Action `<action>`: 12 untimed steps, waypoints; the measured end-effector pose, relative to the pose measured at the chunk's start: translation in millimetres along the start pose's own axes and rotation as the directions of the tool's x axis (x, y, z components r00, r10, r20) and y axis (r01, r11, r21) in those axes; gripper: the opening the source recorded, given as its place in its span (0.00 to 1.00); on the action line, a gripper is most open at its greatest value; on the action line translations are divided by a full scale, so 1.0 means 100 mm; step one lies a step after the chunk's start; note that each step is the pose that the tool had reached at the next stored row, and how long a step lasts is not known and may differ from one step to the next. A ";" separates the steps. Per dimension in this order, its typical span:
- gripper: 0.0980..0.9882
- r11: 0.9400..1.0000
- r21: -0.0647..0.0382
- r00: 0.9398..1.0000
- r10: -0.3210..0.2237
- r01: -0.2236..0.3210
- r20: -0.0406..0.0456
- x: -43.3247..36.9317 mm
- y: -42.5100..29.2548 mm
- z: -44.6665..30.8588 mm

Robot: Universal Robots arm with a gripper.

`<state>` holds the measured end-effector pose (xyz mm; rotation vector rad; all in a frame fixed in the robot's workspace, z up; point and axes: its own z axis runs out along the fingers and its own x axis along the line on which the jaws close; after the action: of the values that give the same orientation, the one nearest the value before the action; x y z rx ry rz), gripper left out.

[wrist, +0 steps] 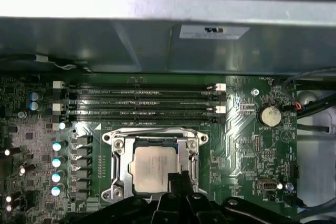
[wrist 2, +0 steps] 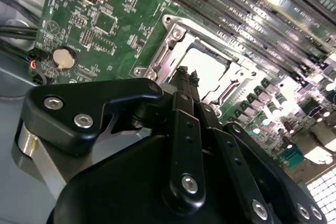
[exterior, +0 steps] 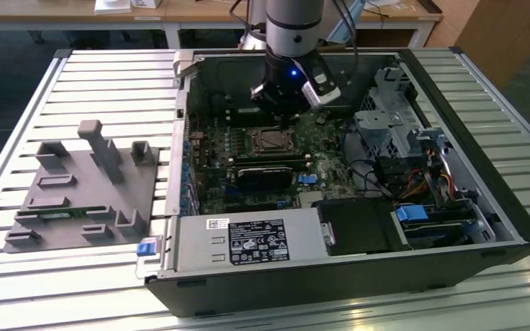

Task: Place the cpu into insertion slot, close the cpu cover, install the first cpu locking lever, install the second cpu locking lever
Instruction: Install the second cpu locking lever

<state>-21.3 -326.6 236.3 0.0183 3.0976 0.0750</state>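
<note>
So we've got the fingers (wrist 2: 185, 74) pressed together with nothing between them, tips right at the edge of the cpu (wrist: 155, 167). The chip's already sitting in the insertion slot (wrist: 116, 167), just ahead of the fingers, with the cpu cover (wrist: 155, 138) framing it. In the exterior view the fingers (exterior: 283, 118) hang just above the motherboard (exterior: 246, 193) inside the open PC case (exterior: 357, 279).

Metal, plastic and board as I see them from my desk

The cpu (wrist: 152, 167) top looks like pale brushed metal, matt; the cover (wrist: 119, 167) around it is bright bare metal. My gripper (wrist 2: 186, 80) is black with a slight sheen and shiny steel screws. The board (wrist 2: 100, 24) is glossy green; the table (exterior: 108, 89) is ribbed silvery metal.
</note>
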 end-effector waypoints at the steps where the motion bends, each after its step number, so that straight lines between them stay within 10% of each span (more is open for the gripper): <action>1: 0.01 1.000 0.000 1.000 0.000 0.000 0.000 0.000 -0.011 -0.001; 12: 0.01 1.000 0.000 1.000 0.000 0.000 0.000 -0.002 -0.202 -0.004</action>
<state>-21.3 -346.9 235.7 0.0178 3.0979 0.0750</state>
